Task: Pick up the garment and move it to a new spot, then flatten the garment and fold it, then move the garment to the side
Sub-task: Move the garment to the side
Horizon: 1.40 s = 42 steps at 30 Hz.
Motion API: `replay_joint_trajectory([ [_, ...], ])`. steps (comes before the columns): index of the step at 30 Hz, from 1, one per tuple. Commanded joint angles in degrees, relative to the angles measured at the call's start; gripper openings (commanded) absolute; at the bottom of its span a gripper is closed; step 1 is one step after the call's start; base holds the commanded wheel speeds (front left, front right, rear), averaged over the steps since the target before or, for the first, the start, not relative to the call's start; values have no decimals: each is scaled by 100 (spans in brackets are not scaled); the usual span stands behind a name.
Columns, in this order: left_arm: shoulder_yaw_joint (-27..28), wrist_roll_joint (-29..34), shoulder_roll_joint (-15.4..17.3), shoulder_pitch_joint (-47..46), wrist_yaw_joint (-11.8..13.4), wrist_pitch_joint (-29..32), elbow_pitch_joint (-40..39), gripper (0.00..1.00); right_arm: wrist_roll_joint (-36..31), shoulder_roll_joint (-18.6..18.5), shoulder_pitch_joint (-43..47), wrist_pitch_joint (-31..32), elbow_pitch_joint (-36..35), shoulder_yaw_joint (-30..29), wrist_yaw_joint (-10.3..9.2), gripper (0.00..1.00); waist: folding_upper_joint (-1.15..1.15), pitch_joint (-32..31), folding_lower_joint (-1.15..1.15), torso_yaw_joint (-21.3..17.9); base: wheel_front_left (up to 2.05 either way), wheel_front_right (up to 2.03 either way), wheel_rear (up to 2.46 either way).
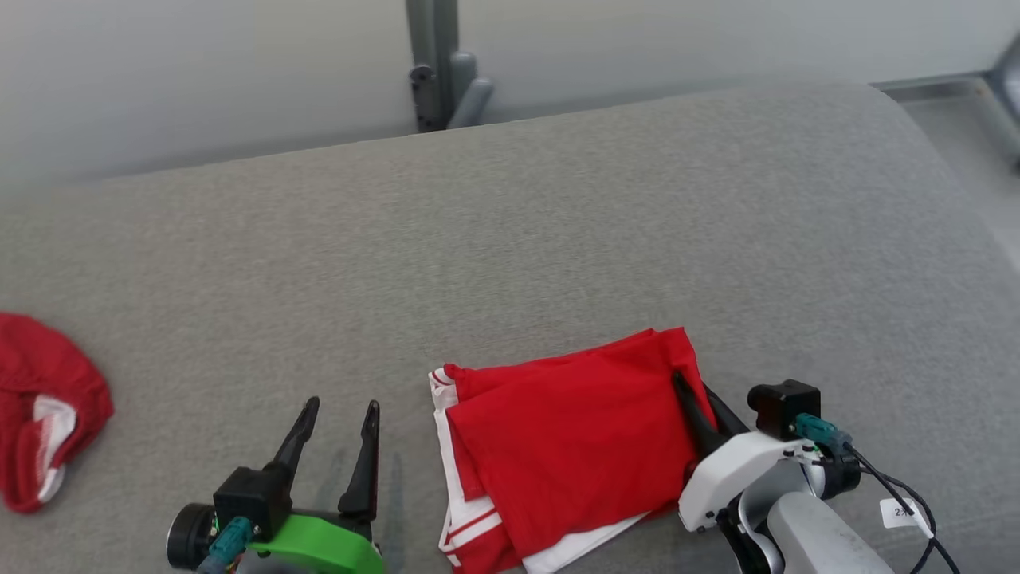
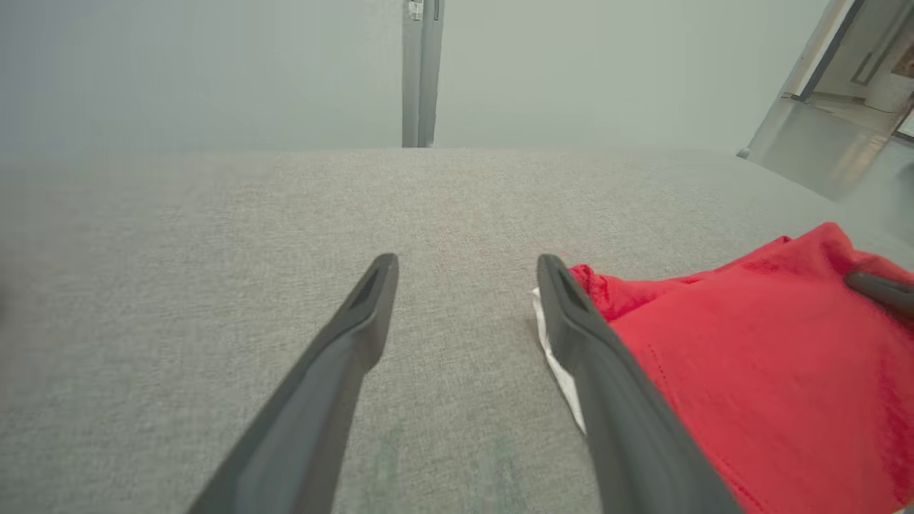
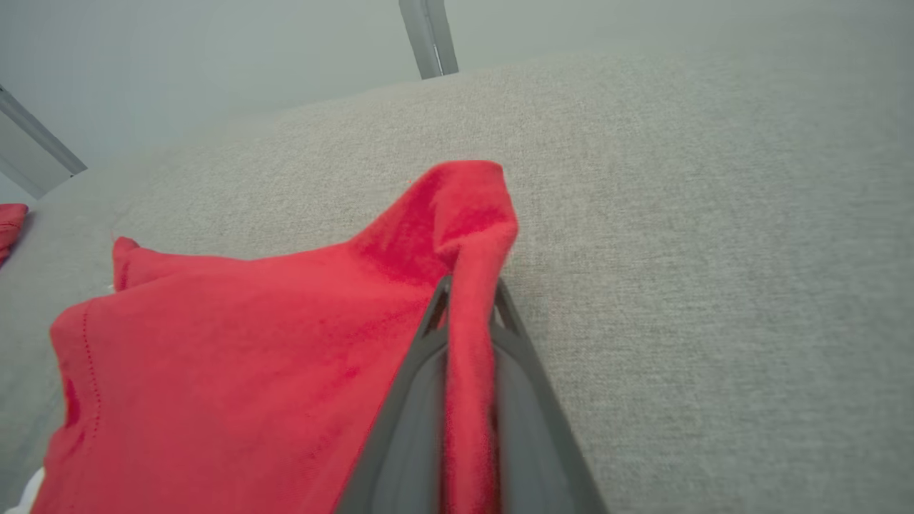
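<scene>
The garment (image 1: 558, 446) is red with white stripes and lies folded on the grey cushion, near its front edge. My right gripper (image 1: 692, 391) is shut on the garment's right edge; in the right wrist view a ridge of red cloth (image 3: 468, 335) is pinched between both fingers. My left gripper (image 1: 339, 408) stands open just left of the garment, with nothing between its fingers. In the left wrist view the garment (image 2: 750, 357) lies against the right finger's outer side, and my left gripper (image 2: 468, 271) hovers over bare cushion.
A second red and white cloth (image 1: 40, 414) lies crumpled at the cushion's left edge. The grey cushion (image 1: 558, 239) stretches bare behind the garment. A grey metal post (image 1: 434, 64) stands behind the far edge.
</scene>
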Motion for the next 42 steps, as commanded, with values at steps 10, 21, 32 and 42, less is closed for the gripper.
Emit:
replay_joint_trajectory([
  [10,-258,83,241,-808,10,-2,39,100,220,8,-374,0,-505,393,-10,0,0,941,0,-1868,0,0,0],
  [21,-558,111,581,-1394,10,-2,-121,100,-529,-178,-1914,0,-400,-558,-10,0,0,2170,0,-685,0,0,0],
  [32,-716,249,776,-1908,10,-1,-399,100,-2229,-1265,-3402,-1,1034,-3309,-10,0,0,3081,0,142,0,0,0],
  [42,-660,291,689,-1822,10,4,-353,100,-3287,-1017,-3364,1,162,-4587,-10,100,0,2737,0,82,0,0,0],
])
